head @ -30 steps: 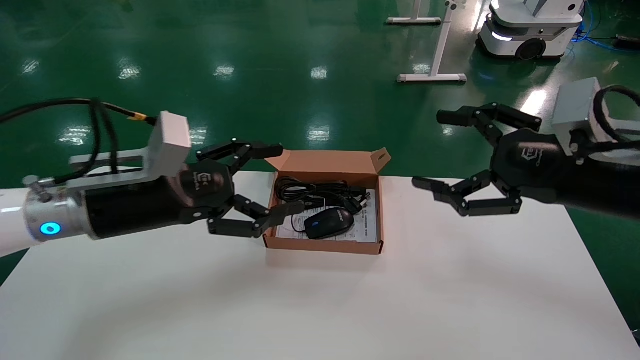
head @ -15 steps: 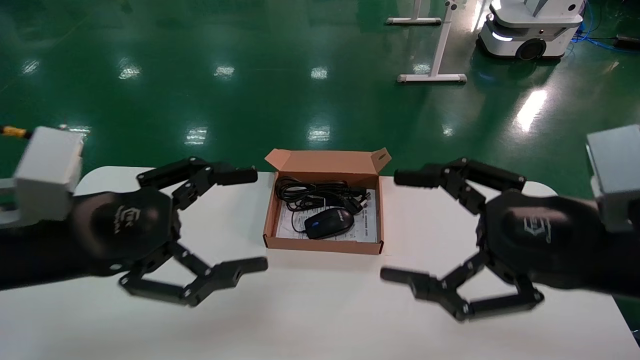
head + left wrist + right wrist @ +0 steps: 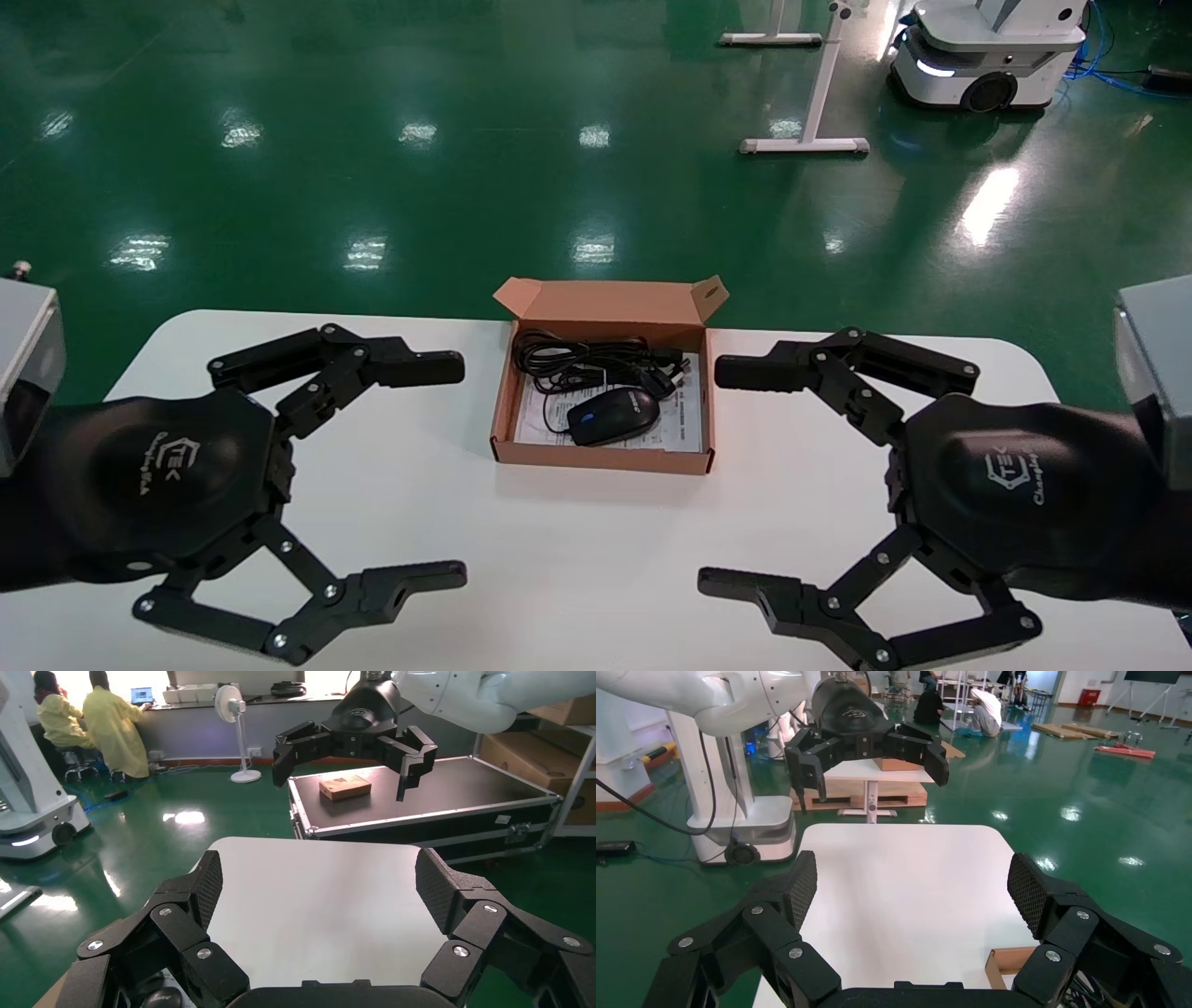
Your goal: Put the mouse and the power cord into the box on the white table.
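Note:
The brown cardboard box (image 3: 605, 458) stands open at the far middle of the white table (image 3: 596, 559), flap lid up. Inside lie the black mouse (image 3: 613, 416) toward the front and the coiled power cord (image 3: 582, 358) behind it. My left gripper (image 3: 447, 473) hovers over the table to the left of the box and nearer to me, open and empty. My right gripper (image 3: 724, 477) mirrors it on the right, open and empty. Each wrist view shows its own fingers (image 3: 208, 888) (image 3: 802, 887) spread over bare tabletop. A corner of the box (image 3: 1011, 962) shows in the right wrist view.
Green floor surrounds the table. A white mobile robot (image 3: 987, 47) and a white stand's legs (image 3: 805, 144) are far back right. The left wrist view shows a black flight case (image 3: 429, 804) beyond the table.
Both arms have moved toward the near side. The left gripper, which was at the box's left wall, is now clear of it. Both stayed open.

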Action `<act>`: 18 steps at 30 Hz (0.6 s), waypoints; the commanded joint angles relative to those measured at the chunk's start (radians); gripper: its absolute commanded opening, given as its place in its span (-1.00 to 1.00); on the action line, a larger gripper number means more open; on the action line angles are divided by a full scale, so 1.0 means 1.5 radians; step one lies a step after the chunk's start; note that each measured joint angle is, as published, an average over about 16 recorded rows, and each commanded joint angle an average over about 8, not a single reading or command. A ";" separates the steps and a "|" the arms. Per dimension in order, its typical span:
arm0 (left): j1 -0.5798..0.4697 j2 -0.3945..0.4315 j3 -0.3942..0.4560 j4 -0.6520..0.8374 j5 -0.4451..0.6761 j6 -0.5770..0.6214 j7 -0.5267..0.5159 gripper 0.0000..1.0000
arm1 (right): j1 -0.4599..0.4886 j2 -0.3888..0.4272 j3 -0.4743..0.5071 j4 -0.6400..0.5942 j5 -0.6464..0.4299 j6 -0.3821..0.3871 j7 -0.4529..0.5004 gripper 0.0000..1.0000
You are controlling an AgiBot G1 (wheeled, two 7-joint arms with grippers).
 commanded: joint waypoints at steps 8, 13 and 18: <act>-0.006 0.007 0.006 0.011 0.008 -0.006 0.004 1.00 | 0.005 -0.001 -0.002 -0.009 -0.005 0.001 -0.002 1.00; -0.008 0.009 0.007 0.014 0.010 -0.008 0.005 1.00 | 0.006 -0.001 -0.002 -0.012 -0.006 0.002 -0.003 1.00; -0.009 0.011 0.009 0.016 0.012 -0.009 0.005 1.00 | 0.007 -0.001 -0.002 -0.014 -0.007 0.002 -0.003 1.00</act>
